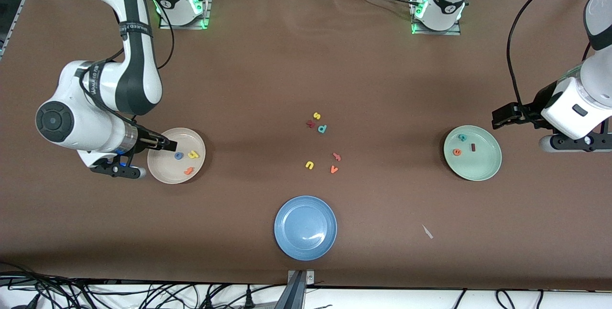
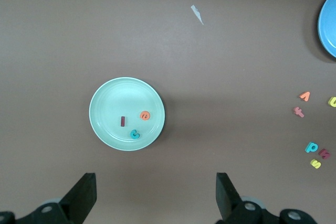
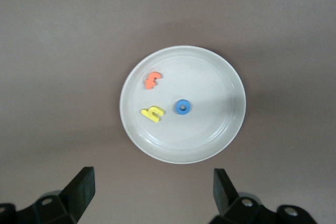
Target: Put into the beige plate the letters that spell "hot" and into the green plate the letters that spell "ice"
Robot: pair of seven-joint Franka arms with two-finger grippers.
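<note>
A: Start with the big things. Where do the plates stand?

B: The beige plate (image 1: 165, 175) sits toward the right arm's end of the surface (image 1: 287, 74), the green plate (image 1: 483, 168) toward the left arm's end, and a blue plate (image 1: 306, 249) lies nearest the front camera, bare as far as I can see.

A: And the arms?

B: The right end effector (image 1: 160, 144) hangs over the beige plate's rim at about ten o'clock, its jaws spread wide with nothing between them. The left end effector (image 1: 504, 117) waits just off the green plate's rim, toward its two o'clock, jaws also wide apart and empty.

A: Is "hot" done?

B: It looks so. In the beige plate lie the blue "o" (image 3: 182, 107) near the centre, the yellow "h" (image 3: 153, 113) at about nine o'clock of it in the right wrist view, and the orange "t" (image 3: 152, 80) at about eleven.

A: "Ice"?

B: All three rest in the green plate: the dark red "i" (image 2: 123, 121), the orange "e" (image 2: 145, 115) and the teal "c" (image 2: 135, 134), close together.

A: What about the scattered letters (image 1: 322, 144) mid-surface?

B: A teal "d" (image 1: 322, 129), a yellow "u" (image 1: 310, 165), an orange "v" (image 1: 334, 170) and a few more; none belongs to either word.

A: So what is left?

B: I judge nothing but drawing the arms back; both words appear sorted.
</note>
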